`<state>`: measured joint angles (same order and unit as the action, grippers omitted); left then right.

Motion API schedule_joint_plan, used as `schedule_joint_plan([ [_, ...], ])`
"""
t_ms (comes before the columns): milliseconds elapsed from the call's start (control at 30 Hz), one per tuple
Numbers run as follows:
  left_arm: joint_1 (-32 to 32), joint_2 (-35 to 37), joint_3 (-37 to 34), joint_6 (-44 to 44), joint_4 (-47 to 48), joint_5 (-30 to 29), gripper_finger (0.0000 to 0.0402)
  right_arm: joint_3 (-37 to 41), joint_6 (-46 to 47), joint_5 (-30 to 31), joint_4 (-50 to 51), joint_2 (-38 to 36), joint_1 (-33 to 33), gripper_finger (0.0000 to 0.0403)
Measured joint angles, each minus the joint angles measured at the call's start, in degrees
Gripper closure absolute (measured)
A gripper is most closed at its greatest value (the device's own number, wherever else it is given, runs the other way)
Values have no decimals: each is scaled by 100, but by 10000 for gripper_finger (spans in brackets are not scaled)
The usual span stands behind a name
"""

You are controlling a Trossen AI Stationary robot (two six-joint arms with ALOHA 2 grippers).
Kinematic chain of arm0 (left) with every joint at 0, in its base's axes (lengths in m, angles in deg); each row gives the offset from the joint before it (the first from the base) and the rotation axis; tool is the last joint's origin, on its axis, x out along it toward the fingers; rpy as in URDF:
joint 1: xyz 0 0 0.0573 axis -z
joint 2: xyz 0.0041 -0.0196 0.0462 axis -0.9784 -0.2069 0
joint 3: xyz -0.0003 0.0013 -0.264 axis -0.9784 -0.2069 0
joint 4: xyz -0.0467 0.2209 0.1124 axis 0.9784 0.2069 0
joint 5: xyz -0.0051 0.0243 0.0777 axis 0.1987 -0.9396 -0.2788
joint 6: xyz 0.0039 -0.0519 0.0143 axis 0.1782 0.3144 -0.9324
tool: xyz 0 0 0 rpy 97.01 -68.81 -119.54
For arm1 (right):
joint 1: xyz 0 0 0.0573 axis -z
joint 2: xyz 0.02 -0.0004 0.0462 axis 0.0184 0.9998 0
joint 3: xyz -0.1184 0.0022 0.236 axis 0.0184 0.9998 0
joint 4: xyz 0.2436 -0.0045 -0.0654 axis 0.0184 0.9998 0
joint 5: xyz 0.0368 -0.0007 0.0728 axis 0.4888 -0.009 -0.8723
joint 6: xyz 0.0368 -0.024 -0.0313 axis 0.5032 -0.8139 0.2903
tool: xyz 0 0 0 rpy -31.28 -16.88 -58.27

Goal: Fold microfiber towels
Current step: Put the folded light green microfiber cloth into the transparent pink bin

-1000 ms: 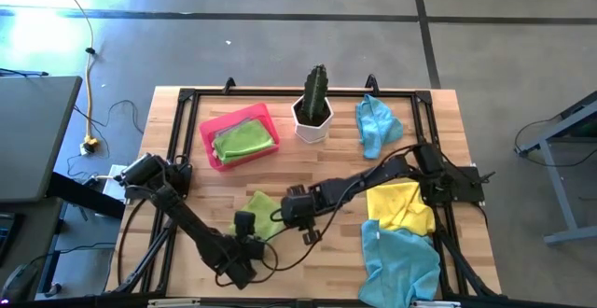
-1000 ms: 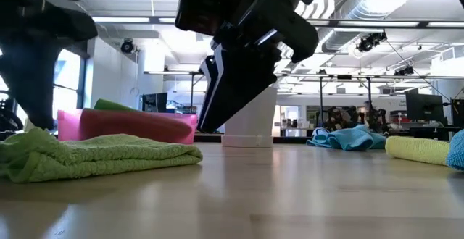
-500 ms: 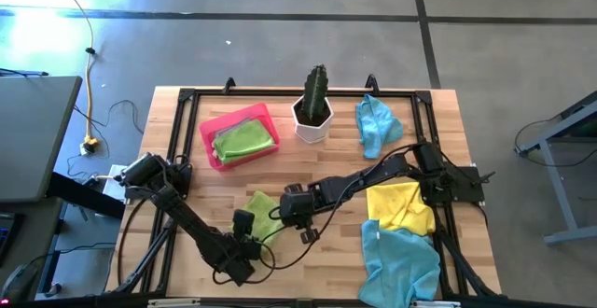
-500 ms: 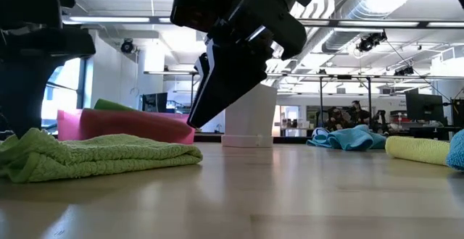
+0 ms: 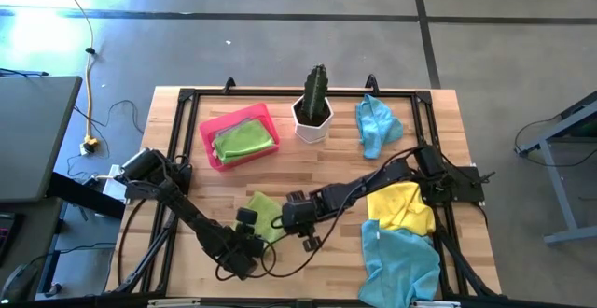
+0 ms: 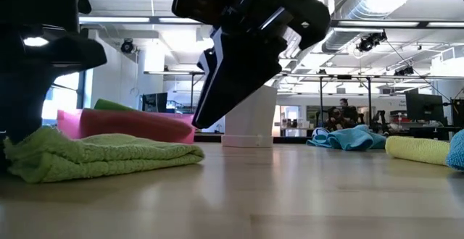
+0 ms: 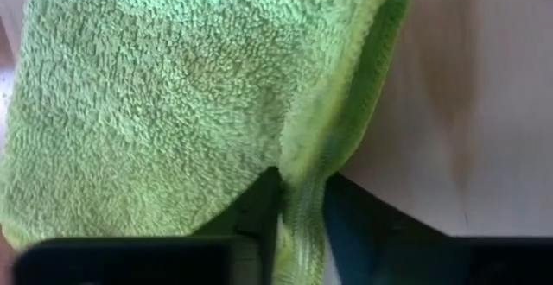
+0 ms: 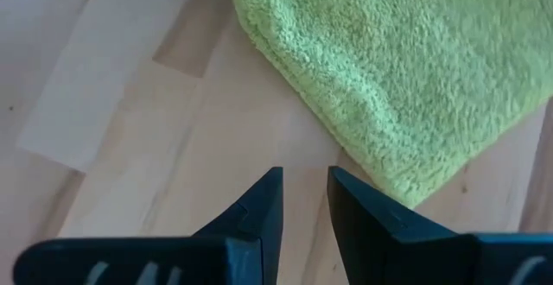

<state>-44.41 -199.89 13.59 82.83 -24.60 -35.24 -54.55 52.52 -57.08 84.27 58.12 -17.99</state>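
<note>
On the wooden table [image 5: 326, 163], the left gripper [image 7: 301, 200] pinches a hem of the lime green towel [image 5: 262, 213] near the front edge; the right gripper [image 8: 302, 190] hovers beside it, slightly parted, empty (a thin pinch could slip mid-fold).

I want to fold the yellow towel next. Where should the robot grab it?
Probably at a corner on the yellow towel's edge nearest the table's middle, coming down from above. It lies spread and rumpled on the wood, its near edge tucked against the big light blue towel, so the free edge is easiest. The right gripper hangs closest, beside the green towel.
</note>
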Motion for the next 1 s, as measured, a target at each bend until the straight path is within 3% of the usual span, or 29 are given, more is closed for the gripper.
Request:
schedule_joint_plan([
  [133, 0, -11, -11, 134, -16, -33, 391, 4, 71, 4, 166, -119, -72, 316],
  [367, 69, 227, -83, 150, 414, -500, 397, 4, 173, 577, 792, -727, -273, 316],
  [600, -190, 1207, -55, 58, 1385, -1420, 399, 2, 436, 1502, 1266, -1411, -519, 316],
  [733, -622, 1803, -34, -718, 1585, -2275, 400, 2, 605, 1755, 1505, -1629, -646, 316],
  [1000, -2085, 2399, -30, -3229, 1146, -2854, 400, 2, 858, 2005, 1764, -1734, -806, 316],
])
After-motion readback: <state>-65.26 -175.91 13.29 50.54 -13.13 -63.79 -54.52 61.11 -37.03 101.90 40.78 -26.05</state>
